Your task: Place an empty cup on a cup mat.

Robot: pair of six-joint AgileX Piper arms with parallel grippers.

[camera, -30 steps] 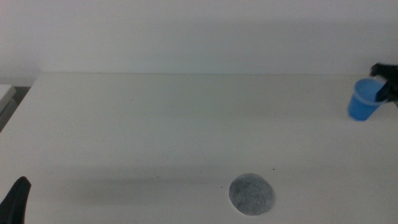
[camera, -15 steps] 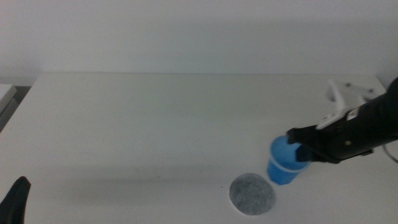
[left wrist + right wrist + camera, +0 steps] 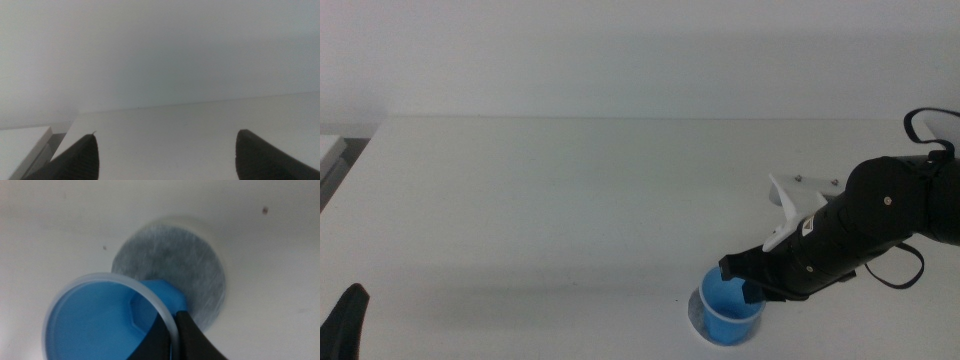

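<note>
The blue cup (image 3: 730, 307) is held upright by its rim in my right gripper (image 3: 752, 287), which is shut on it and reaches in from the right. The cup covers most of the grey cup mat (image 3: 694, 311), of which only the left edge shows. In the right wrist view one jaw is inside and one outside the rim of the cup (image 3: 95, 325). Its base overlaps the near edge of the cup mat (image 3: 175, 262), and the right gripper (image 3: 174, 319) pinches the rim. I cannot tell whether the cup touches the mat. My left gripper (image 3: 345, 325) waits open at the bottom left corner.
The white table (image 3: 570, 200) ends at a pale wall behind. A light grey object (image 3: 328, 150) sits off the table's left edge. The left wrist view shows only bare table and wall between the open jaws of the left gripper (image 3: 165, 150).
My right gripper has carried the cup from the far right of the table down and to the left, until it is over the mat. The left arm has not moved.
</note>
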